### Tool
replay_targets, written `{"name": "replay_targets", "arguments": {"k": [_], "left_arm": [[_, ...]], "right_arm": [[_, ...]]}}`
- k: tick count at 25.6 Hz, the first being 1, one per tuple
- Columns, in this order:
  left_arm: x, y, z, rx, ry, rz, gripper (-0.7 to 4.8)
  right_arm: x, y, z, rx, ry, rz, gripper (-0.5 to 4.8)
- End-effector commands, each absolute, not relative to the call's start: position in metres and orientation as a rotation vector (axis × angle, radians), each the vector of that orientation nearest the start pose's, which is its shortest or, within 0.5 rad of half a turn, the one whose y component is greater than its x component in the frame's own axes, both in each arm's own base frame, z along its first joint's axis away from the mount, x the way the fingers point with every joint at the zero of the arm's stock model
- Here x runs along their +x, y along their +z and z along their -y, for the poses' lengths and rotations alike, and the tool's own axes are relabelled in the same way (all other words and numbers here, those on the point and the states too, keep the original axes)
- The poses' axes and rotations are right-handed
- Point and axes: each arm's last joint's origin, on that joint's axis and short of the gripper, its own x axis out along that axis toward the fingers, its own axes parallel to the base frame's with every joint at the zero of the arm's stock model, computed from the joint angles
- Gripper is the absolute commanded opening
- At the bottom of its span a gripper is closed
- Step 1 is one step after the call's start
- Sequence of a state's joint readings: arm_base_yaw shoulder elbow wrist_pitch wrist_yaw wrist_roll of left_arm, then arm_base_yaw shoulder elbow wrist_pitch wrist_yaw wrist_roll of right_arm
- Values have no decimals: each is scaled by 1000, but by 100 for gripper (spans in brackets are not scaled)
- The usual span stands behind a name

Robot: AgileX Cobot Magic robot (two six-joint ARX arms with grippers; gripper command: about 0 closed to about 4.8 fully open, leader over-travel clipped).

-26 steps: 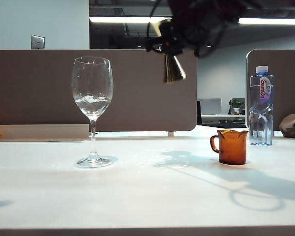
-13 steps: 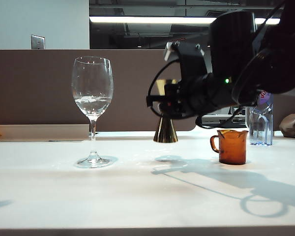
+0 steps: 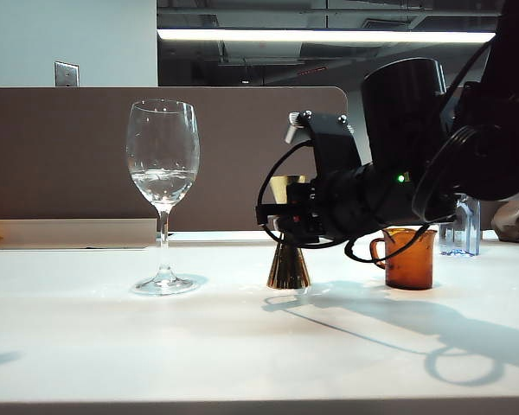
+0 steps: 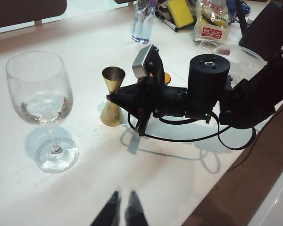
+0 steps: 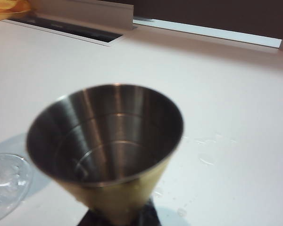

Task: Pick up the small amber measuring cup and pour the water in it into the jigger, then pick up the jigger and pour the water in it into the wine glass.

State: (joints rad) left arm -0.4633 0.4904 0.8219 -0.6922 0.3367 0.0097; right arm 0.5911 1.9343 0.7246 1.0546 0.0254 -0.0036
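Now your right gripper [image 3: 285, 220] sits low over the white table [image 3: 112, 346], where a second ago it was up near the top of the exterior view with the jigger [image 3: 288, 233] hanging in the air. The jigger has come down with it: its wide cone now meets the tabletop, standing upright between the wine glass [image 3: 163, 194] and the small amber measuring cup [image 3: 406, 258]. Half a second ago it still hung in the air, with its shadow apart from it.

You can see in the left wrist view that the right gripper [image 4: 114, 96] is clamped on the jigger [image 4: 112, 96] at its narrow waist, the jaws drawn in tight around it. From the right wrist view the jigger [image 5: 108, 150] fills the picture, its open top cone looking dry inside, with droplets scattered on the table [image 5: 236, 94] beside it.

The wine glass has not shifted; the water [image 3: 163, 181] lies in the lower part of its bowl. The measuring cup stands where it did, now partly behind the right arm, and the water bottle [image 3: 461, 226] is mostly hidden behind that arm.

Your left gripper [image 4: 122, 213] hovers at the near edge of the table, well apart from the glass [image 4: 40, 106], its fingertips close together and holding nothing.
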Motion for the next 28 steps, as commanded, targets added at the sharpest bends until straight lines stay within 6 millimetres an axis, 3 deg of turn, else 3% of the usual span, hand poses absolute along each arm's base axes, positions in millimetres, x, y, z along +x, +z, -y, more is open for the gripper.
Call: {"name": "replay_targets", "arguments": {"k": [1, 4, 6, 7, 16, 21, 26, 27, 28], "left_arm": [[75, 333, 48, 32, -794, -350, 26], [75, 333, 48, 32, -794, -350, 26], [75, 333, 48, 32, -794, -350, 26], [75, 333, 48, 32, -794, -350, 26], [75, 333, 48, 32, -794, -350, 26], [75, 333, 48, 32, -794, -350, 26], [75, 333, 48, 32, -794, -350, 26], [75, 333, 48, 32, -794, -350, 26], [75, 333, 48, 32, -794, -350, 26]], "right_arm": [[291, 128, -196, -13, 579, -140, -1], [290, 127, -196, -8, 600, -147, 0], [289, 127, -197, -8, 614, -149, 66], [289, 127, -197, -7, 615, -148, 126], [286, 127, -196, -8, 617, -149, 289], [270, 129, -188, -11, 620, -153, 289], [234, 147, -159, -6, 534, -94, 278], [229, 150, -155, -3, 521, -84, 263], [218, 157, -146, 3, 486, -58, 162]]}}
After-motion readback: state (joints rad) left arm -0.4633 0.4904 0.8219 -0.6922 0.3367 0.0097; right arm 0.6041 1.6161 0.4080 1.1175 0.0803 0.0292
